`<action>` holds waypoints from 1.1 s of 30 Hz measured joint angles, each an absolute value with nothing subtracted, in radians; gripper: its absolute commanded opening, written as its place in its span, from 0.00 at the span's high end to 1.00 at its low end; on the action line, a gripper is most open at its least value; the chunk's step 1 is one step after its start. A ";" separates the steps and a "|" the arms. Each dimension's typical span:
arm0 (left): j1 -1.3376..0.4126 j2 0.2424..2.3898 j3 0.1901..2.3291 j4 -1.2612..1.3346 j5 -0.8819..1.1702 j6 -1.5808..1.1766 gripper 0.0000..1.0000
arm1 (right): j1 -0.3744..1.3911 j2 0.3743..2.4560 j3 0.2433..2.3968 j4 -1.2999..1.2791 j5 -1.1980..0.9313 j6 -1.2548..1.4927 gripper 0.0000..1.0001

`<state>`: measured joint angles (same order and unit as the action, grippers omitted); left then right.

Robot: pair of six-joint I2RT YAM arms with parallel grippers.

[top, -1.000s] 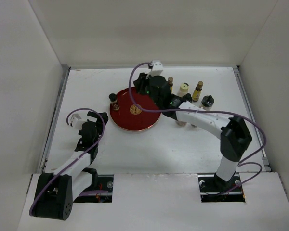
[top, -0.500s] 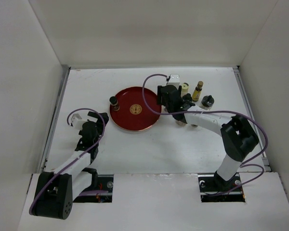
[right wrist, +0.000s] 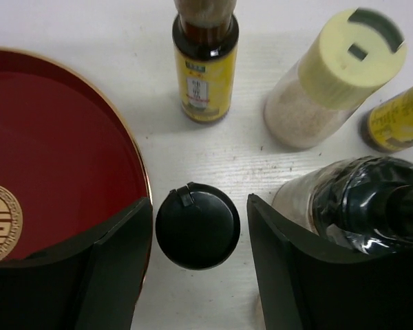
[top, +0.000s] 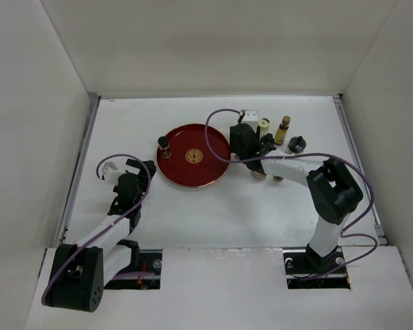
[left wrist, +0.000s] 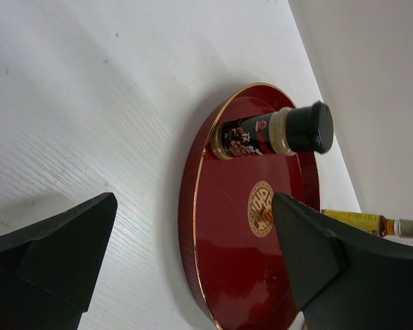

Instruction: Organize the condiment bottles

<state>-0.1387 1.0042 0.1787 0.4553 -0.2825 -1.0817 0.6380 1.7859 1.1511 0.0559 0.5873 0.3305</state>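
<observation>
Right arm (top: 292, 169) is bent at the elbow, its forearm stretched to the right rim of the red tray (top: 175, 172), wrist aimed down at a slant. Its jaws stand well apart, straddling a black-capped bottle (right wrist: 197, 225) upright on the counter (top: 227, 206) just off that rim, and they are not clamped on it. Further right of the tray are an amber bottle (right wrist: 205, 65) and a cream-capped shaker (right wrist: 330, 75). Left arm (top: 113, 220) sits folded low, left of the tray. Its jaws are spread and empty, facing a dark bottle (left wrist: 275, 134) that stands just inside the tray's left rim.
</observation>
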 measured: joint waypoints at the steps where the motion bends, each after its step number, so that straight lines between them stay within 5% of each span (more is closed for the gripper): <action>1: -0.139 1.004 0.179 0.457 -0.283 -1.082 0.00 | 0.636 1.795 1.151 0.052 0.583 0.332 0.43; 4: -0.139 1.004 0.179 0.461 -0.283 -1.082 0.00 | 0.636 1.807 1.151 0.038 0.575 0.338 0.58; 9: -0.139 1.004 0.179 0.461 -0.283 -1.082 0.00 | 0.636 1.803 1.151 0.037 0.586 0.334 0.62; 20: -0.141 1.011 0.179 0.465 -0.282 -1.082 0.00 | 0.740 1.750 1.309 0.054 0.604 0.271 0.63; 33: -0.147 1.012 0.179 0.467 -0.286 -1.081 0.00 | 0.826 2.193 1.813 0.089 0.445 0.315 0.64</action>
<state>-0.1467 1.0119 0.1787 0.4675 -0.2863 -1.0813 0.8261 2.1929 1.8133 0.0895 0.4450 0.3149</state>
